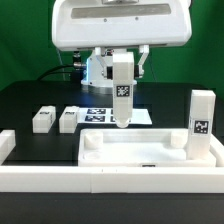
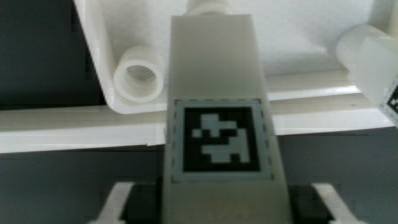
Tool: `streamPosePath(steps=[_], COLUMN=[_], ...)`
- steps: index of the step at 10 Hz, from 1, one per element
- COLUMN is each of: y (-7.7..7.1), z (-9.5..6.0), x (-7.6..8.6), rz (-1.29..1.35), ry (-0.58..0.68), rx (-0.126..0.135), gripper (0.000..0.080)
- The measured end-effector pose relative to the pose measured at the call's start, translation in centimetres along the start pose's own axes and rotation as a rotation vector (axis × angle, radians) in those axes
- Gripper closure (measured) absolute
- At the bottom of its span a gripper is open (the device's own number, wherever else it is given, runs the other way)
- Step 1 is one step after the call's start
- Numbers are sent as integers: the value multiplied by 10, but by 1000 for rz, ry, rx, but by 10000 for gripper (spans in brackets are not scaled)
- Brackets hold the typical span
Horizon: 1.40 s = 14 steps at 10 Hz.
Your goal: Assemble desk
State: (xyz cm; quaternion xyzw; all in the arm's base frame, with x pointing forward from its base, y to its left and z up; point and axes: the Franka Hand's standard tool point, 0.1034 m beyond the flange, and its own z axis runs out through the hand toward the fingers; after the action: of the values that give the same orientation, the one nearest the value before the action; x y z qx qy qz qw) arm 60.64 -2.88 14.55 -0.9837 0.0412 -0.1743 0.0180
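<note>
Desk tabletop (image 1: 130, 152) was seen lying just behind the front border rail (image 1: 100, 182), with an upright leg (image 1: 202, 125) stood at its corner on the exterior view's right. At its far rim, a held leg (image 1: 122, 100) was pinched vertically by the gripper (image 1: 121, 68); contact could not be told. Beyond the tabletop, two loose legs (image 1: 43, 120) and the marker board (image 1: 98, 115) were seen.
</note>
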Motion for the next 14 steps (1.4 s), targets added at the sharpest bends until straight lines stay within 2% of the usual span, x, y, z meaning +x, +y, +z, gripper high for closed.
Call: streamPosePath(steps=[1, 2, 3, 6, 9, 14], y=[7, 7, 8, 8, 26, 26], z=[2, 4, 6, 8, 18, 21], x=[10, 17, 14, 12, 28, 23], rz=[-14, -20, -20, -20, 14, 24], ry=[66, 116, 117, 110, 94, 89], rx=[-19, -32, -35, -35, -34, -34], gripper=[511, 511, 511, 511, 511, 511])
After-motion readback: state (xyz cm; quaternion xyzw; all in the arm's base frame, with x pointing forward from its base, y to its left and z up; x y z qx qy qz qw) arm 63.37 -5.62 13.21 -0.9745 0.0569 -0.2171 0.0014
